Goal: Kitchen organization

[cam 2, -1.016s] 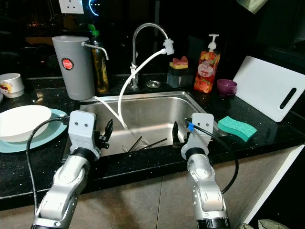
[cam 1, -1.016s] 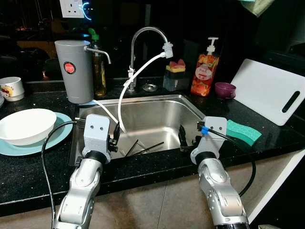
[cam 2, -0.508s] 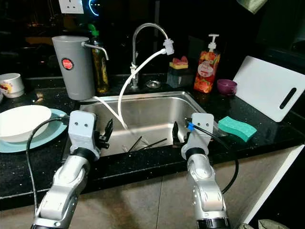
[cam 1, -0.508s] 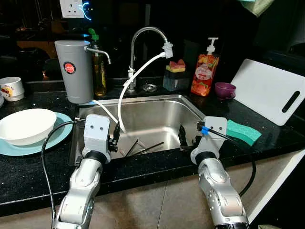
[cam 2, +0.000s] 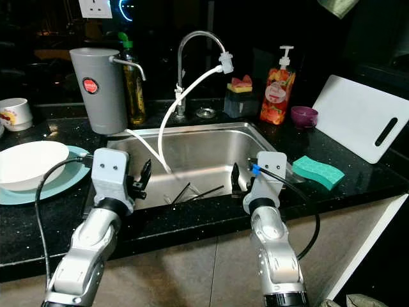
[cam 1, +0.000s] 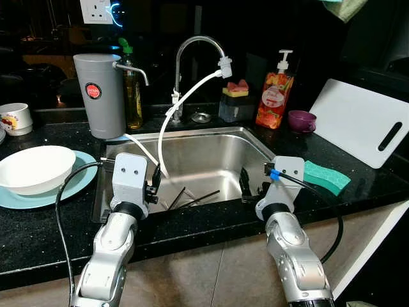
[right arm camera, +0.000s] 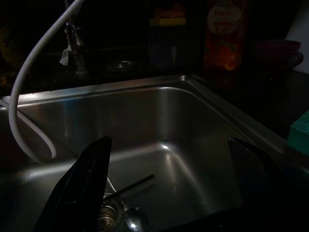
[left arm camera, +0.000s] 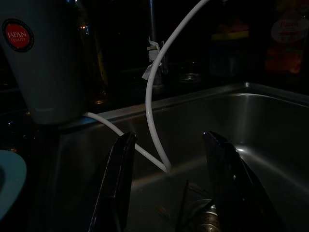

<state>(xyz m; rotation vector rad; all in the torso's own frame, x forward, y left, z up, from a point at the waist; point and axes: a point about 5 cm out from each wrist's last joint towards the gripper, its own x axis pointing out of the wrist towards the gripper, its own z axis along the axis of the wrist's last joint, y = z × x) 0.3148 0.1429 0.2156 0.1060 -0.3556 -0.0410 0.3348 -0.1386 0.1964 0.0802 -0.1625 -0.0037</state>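
At the far left edge of the frame, a white mug stood on the black surface. Just below it, a white bowl sat on a light blue plate, whose rim lay near the left rim of the sink. In the upper left, a grey water filter stood behind the sink's rear left corner, with a green-capped bottle just beside it. A white hose ran from the filter base into the basin and looped up to the tap at top centre.

The left hand hovered over the front left edge of the basin, fingers spread apart and empty. Between the two hands, dark utensils lay on the basin floor near the drain, with bare steel around them. The right hand hovered over the front right edge, fingers wide apart and empty.

Behind the sink, right of centre, stood a sponge holder and an orange soap dispenser, then a small purple bowl. A green sponge lay on the surface just beside the right hand's housing. A white cutting board leaned at the far right, its lower corner near the surface's front edge.
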